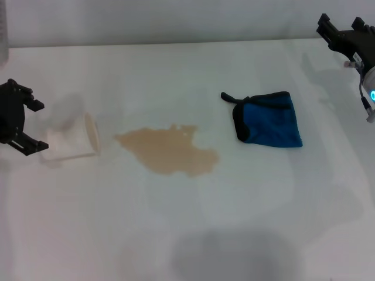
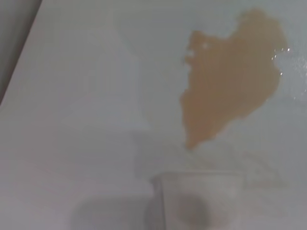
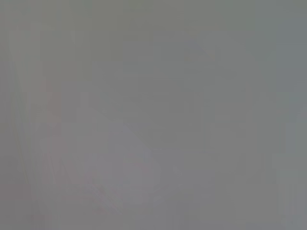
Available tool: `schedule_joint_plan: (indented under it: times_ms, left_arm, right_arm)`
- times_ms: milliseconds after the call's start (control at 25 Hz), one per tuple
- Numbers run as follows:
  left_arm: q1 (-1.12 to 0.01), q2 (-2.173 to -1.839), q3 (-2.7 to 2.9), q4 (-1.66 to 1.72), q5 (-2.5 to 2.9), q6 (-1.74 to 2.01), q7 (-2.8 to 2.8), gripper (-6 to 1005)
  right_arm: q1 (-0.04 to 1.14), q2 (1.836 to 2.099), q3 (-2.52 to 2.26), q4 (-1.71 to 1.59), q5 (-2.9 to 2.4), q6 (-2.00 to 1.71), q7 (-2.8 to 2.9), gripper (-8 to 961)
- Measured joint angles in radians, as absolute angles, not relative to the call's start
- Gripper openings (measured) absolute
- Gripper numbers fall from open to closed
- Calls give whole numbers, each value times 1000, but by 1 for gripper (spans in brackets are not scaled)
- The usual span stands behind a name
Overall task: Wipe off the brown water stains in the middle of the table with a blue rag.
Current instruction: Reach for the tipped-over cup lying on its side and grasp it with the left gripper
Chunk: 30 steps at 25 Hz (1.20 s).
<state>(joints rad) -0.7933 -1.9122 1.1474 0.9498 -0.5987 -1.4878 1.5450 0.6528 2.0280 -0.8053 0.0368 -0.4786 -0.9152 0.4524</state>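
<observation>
While blue rag (image 1: pixel 269 119) lies beside brown water stains (image 1: pixel 170 151), left tool (image 1: pixel 26 124) spread; right tool spread too.

A smooth, faintly glossy white surface is shown by the table (image 1: pixel 246 234). The blue rag (image 1: pixel 270 122) is seen as soft matt cloth — black-edged. The brown water stains (image 1: pixel 169 151) appear wet and slightly shiny — a thin film.

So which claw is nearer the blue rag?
Right. The right claw hangs beyond the blue rag on its right; the left claw sits across the table, past the stains.
</observation>
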Motion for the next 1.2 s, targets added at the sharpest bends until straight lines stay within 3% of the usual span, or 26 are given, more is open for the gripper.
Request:
schedule_joint_plan:
  times_ms: [1200]
  left_arm:
    - [-797,-1945,1244,728,-667,-1226,1622,873]
  right_arm:
    - [646,2028,-809,51,-488,-917,492,872]
